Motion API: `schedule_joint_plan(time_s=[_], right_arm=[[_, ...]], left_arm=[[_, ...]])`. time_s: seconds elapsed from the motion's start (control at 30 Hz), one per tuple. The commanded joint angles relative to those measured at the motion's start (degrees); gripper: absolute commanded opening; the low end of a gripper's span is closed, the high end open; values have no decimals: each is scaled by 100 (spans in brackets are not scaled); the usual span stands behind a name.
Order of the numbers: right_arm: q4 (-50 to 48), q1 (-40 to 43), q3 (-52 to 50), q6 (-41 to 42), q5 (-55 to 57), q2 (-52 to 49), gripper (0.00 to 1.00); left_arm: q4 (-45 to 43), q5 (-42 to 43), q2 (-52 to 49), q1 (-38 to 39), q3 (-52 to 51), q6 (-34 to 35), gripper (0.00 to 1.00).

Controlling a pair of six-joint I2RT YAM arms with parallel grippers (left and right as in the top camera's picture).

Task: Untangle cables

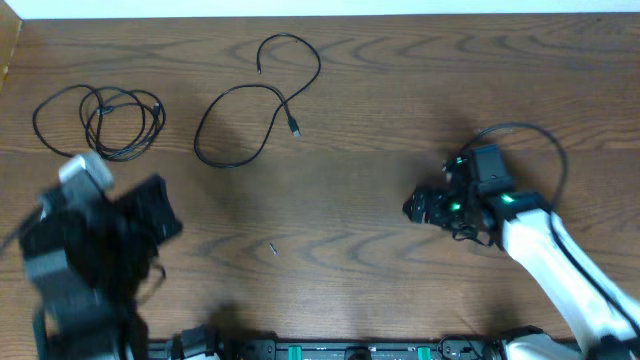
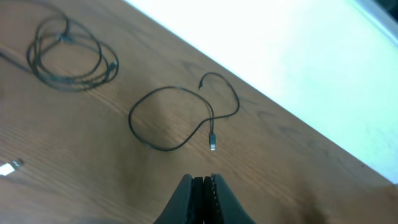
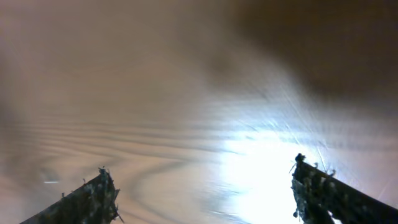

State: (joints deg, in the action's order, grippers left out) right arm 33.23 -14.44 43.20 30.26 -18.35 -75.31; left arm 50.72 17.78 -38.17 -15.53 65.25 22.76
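1. Two arms stand at the near edge of the desk (image 1: 400, 80). The left arm (image 1: 90, 240) is a blur over the near left corner and hides the wood under it in the overhead view.
2. The left gripper (image 2: 202, 186) has its fingers pressed together with nothing between them.
3. The right gripper (image 3: 208, 199) hangs over the right half of the desk, its jaws wide apart above bare wood and holding nothing. The arm's own thick black wire (image 1: 540, 140) arcs behind it toward the far edge.
4. A small pale speck (image 1: 272, 249) lies mid-desk between the arms, too small to tell what it is.
5. Only the silver-tipped end of the white cable (image 2: 9, 168) shows, at the left border of the left wrist view. It is nearer than the black cords, and the rest is out of frame.
6. The loose black cable (image 1: 196, 142) lies left of centre in the far half. It forms an open loop with a tail, and its long axis runs from near left to far right. One plug points toward the near edge.
7. The coiled black cable (image 1: 128, 152) sits by the far left corner, wound in several turns and wider left to right. It is apart from the loose one.
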Motion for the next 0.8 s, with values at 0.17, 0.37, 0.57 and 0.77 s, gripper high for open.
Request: schedule_joint_plan(time_s=[0.17,0.37,0.57,0.77], right_arm=[[-533,-13,621,-122,188,2437,99],[-1475,-13,623,-120,739,3727,99],[-1628,-13,621,-118,1032,4227,99],[-1309,-13,621,-116,1027,4242,99]], left_arm=[[214,730,1884,20,-986,-769,8],[772,704,2511,20,-1040,-774,87],[1344,525,2520,20,-1040,-772,95],[1816,525,2520,20,-1040,-772,95]])
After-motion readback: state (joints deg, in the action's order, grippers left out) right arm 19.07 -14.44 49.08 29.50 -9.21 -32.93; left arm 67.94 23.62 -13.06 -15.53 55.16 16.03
